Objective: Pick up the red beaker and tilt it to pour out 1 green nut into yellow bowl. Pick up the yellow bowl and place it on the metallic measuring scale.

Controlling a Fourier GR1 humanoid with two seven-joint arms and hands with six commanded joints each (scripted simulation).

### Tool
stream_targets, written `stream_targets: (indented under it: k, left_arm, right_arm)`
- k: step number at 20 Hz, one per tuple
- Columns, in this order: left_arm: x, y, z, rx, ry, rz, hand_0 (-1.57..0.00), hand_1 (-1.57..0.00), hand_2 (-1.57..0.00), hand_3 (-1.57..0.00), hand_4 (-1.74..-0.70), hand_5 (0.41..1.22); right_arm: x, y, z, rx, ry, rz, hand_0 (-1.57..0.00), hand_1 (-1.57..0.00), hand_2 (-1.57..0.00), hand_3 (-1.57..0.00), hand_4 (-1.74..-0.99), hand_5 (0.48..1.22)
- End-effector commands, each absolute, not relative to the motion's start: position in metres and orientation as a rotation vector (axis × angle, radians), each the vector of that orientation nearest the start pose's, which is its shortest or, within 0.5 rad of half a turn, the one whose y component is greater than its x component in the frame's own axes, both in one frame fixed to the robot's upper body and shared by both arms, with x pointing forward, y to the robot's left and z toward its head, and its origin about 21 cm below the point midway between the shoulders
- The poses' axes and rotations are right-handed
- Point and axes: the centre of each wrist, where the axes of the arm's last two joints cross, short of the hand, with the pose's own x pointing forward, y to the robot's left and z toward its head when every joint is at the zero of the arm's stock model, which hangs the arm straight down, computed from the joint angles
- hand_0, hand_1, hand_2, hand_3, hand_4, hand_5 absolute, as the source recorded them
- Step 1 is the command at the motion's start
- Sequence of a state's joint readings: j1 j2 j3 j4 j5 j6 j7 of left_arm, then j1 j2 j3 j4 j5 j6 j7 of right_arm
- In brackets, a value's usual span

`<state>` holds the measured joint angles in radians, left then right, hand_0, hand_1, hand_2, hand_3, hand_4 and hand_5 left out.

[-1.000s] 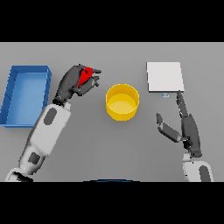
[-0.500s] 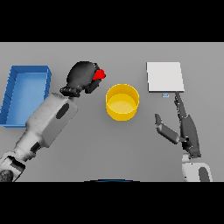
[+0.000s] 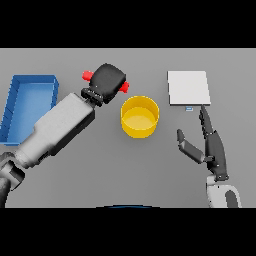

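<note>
Head view: you are looking down on the grey worktop (image 3: 100, 175). Your left hand (image 3: 107, 82) is sitting above the worktop, just left of and beyond the yellow bowl (image 3: 140, 116), with its back turned toward the camera. Its fingers are wrapping around the red beaker (image 3: 123, 87); only two red ends of the beaker are showing, one at the hand's upper left and one at its right side, so the beaker is lying tilted across the hand. The right-hand red end is pointing toward the bowl and is sitting just beside its far left rim. You cannot tell whether any green nut is in the beaker, but none is in the bowl.

The yellow bowl is standing upright near the middle of the worktop, between the two hands and apart from both.

The metallic measuring scale (image 3: 188, 88) is lying flat to the right of the bowl, well apart from it.

Your right hand (image 3: 209, 145) is hovering below the scale with its fingers straight and its thumb spread, gripping nothing; the fingertips are reaching close to the scale's near edge.

A blue bin (image 3: 25, 102) is sitting at the far left of the worktop.
</note>
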<state>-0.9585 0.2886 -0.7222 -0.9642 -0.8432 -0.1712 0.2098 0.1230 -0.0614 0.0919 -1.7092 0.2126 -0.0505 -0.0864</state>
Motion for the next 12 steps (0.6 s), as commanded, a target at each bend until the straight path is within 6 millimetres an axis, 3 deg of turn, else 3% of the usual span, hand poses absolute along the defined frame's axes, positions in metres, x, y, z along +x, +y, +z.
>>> stream_targets:
  k: [1, 5, 12]
  left_arm:
    - [0.395, 0.082, 0.105, 0.991, -1.330, -1.855, -1.57, -1.57, -1.57, -1.28, -1.70, 1.215]
    - [0.397, 0.067, 0.108, 1.033, -1.256, -2.108, -1.57, -1.57, -1.57, -1.45, -1.72, 1.218]
    - [0.396, 0.047, 0.104, 1.208, -1.064, -2.403, -1.57, -1.57, -1.57, -1.55, -1.74, 1.220]
  right_arm:
    - [0.217, -0.235, 0.007, -0.206, -1.682, 0.215, 0.00, 0.00, 0.00, 0.00, -1.292, 0.678]
    - [0.220, -0.231, 0.006, -0.162, -1.691, 0.176, 0.00, 0.00, 0.00, 0.00, -1.294, 0.653]
    - [0.218, -0.229, 0.005, -0.197, -1.677, 0.180, 0.00, 0.00, 0.00, 0.00, -1.288, 0.627]
